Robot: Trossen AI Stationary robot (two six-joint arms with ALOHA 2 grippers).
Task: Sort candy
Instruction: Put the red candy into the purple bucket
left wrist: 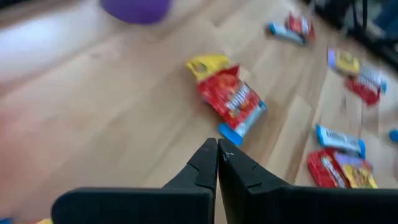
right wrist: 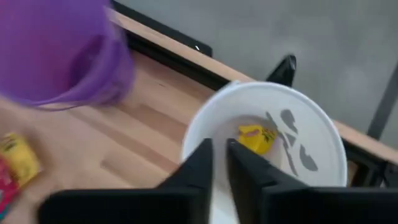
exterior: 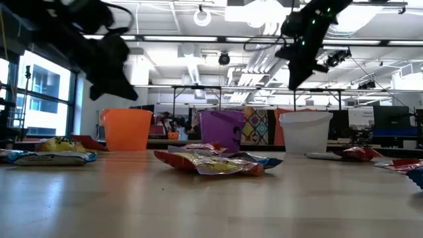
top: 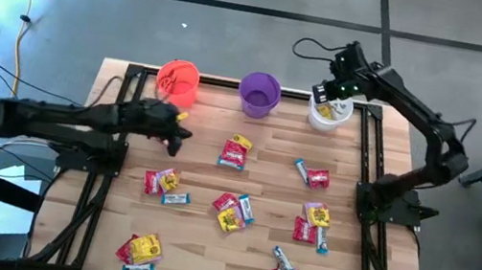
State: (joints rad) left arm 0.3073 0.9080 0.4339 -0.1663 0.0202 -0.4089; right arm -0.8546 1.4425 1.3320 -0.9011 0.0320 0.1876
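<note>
Wooden slats form the table (top: 195,244), set in a black frame on a grey floor. Three cups stand in a row along its far edge: an orange cup (top: 179,81), a purple cup (top: 259,93) and a white cup (top: 330,113). Candy (top: 232,211) lies scattered in small clusters over the middle and near part of the table, red, yellow and blue-and-white packets overlapping so that single pieces are hard to separate. The right gripper (right wrist: 219,163) hangs directly above the white cup, its jaws nearly together with a thin gap and nothing between them; one yellow candy (right wrist: 257,138) lies inside that cup. The left gripper (left wrist: 217,163) hovers over bare wood near the orange cup, jaws pressed together and empty. Its wrist view is blurred, with a red-and-yellow packet (left wrist: 229,98) just ahead.
</note>
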